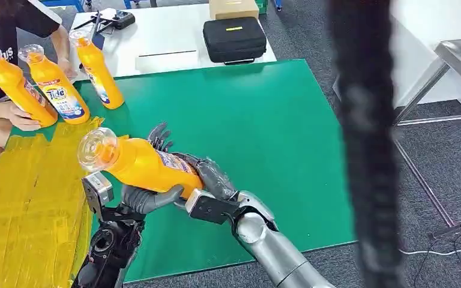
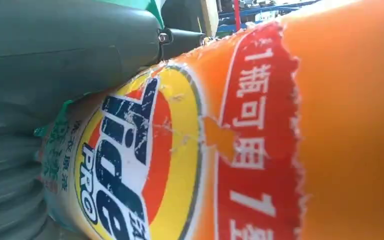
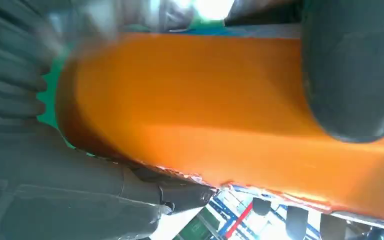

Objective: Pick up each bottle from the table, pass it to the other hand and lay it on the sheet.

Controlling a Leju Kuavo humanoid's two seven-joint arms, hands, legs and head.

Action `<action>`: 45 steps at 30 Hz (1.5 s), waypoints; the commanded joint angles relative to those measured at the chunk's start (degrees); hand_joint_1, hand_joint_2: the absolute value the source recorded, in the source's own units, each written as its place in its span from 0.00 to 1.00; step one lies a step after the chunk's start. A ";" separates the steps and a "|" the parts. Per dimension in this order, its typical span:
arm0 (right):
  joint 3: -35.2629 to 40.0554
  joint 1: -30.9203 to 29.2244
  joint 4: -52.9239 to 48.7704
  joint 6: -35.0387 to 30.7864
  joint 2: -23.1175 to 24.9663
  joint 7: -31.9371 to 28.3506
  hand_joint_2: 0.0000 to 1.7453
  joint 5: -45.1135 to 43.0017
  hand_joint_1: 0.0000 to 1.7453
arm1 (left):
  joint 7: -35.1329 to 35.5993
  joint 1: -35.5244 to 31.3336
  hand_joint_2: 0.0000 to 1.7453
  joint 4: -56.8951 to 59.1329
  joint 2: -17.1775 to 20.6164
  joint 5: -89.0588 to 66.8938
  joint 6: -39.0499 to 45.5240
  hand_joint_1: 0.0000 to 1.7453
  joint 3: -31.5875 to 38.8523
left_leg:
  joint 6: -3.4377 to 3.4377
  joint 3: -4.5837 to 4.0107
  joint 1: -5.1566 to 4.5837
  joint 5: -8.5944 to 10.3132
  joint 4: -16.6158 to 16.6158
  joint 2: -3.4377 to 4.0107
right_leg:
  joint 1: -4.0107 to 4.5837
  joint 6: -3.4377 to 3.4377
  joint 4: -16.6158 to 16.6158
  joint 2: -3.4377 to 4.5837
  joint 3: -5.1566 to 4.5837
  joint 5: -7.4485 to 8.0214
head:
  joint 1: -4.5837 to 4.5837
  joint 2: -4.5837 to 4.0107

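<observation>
Three bottles (image 1: pixel 66 90) stood on green counter (image 1: pixel 264 138) beside yellow sheet (image 1: pixel 30 198); fourth bottle (image 1: pixel 144 165) gripped by right hand (image 1: pixel 207 177), left hand (image 1: pixel 147 198) seemingly gripping too.

Before you, a green-topped table (image 1: pixel 264 138), a crinkled yellow plastic sheet (image 1: pixel 30 204) on its left, three upright orange detergent bottles (image 1: pixel 99 72) at the far left.

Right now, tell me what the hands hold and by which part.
Both the left hand and the right hand grip one orange bottle, the left at its middle body, the right near the base.
</observation>
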 commanded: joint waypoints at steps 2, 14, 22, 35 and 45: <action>4.69 0.29 0.54 -0.25 -1.85 0.03 1.00 0.22 1.00 | -0.43 -2.77 1.00 2.88 -0.36 3.27 1.07 0.98 3.78 | -0.26 0.45 0.14 -0.22 0.04 0.05 | 0.15 -0.07 -0.04 -0.09 0.51 -0.19 | 0.00 0.00; -4.17 3.20 -8.66 -9.11 -4.55 1.49 1.00 -2.40 0.00 | -3.20 -1.40 1.00 -1.44 -0.34 7.19 12.17 1.00 8.75 | -0.11 0.12 0.05 -0.05 0.00 -0.05 | 0.05 -0.01 -0.04 -0.12 0.15 -0.06 | 0.02 0.00; -7.86 4.48 -11.56 -12.07 -5.47 1.47 1.00 -3.57 0.00 | -4.33 -1.50 1.00 -1.17 0.30 8.18 15.49 1.00 12.48 | -0.21 0.31 0.09 -0.18 0.06 0.04 | 0.10 -0.04 0.00 -0.10 0.36 -0.16 | 0.00 0.00; -9.71 8.26 -23.72 -21.91 -7.59 2.26 1.00 3.09 0.00 | 6.74 -8.35 1.00 4.66 1.05 -69.65 50.38 1.00 27.37 | -0.24 0.30 0.13 -0.19 0.13 0.01 | 0.14 -0.06 0.06 -0.13 0.34 -0.19 | -0.02 0.00; -9.21 9.79 -29.21 -24.27 -9.05 3.47 1.00 5.68 0.00 | 58.39 -21.30 1.00 25.00 25.61 -89.26 50.38 1.00 -16.45 | -0.31 0.24 0.16 -0.08 0.11 -0.36 | 0.17 -0.12 0.13 -0.51 0.36 -0.24 | 0.09 0.00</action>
